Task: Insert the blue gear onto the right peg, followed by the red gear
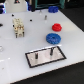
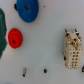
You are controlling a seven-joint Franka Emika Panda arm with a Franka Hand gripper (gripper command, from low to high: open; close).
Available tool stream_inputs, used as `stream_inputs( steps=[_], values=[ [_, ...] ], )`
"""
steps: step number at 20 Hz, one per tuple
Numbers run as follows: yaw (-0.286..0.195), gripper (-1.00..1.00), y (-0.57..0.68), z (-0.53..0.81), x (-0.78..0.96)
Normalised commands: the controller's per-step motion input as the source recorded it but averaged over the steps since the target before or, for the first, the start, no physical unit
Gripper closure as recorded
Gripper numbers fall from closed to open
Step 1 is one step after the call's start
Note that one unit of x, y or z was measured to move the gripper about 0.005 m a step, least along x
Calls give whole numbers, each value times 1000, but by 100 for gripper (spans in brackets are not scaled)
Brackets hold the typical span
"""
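The blue gear (image 1: 53, 38) lies flat on the white table, just behind the grey black-bordered baseplate (image 1: 57, 53). The smaller red gear (image 1: 57, 27) lies a little beyond it. Two thin dark pegs stand on the plate. The right peg (image 1: 50, 50) is on the exterior view's right side, and both pegs are bare. The wrist view looks down from high up on the blue gear (image 2: 27, 10) and the red gear (image 2: 15, 37), which lie close together. My gripper shows only at the wrist view's left edge.
A beige block with holes (image 1: 19, 27) stands on the exterior view's left and also shows in the wrist view (image 2: 72, 50). Blue and dark objects (image 1: 50, 9) sit along the back. My dark green gripper finger is at the wrist view's edge. Two small dark marks (image 2: 25, 71) show on the table.
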Motion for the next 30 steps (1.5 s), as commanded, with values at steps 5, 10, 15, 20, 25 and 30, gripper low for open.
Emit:
stream_inputs(
  steps=[5, 10, 15, 20, 25, 30],
  values=[
    [0, -100, 595, -271, -285],
    [0, -100, 467, -401, -170],
    [0, -100, 360, -513, -105],
    [0, -100, 176, -539, -61],
    [0, -100, 26, -518, -144],
    [0, -100, -11, -401, -151]
  ],
)
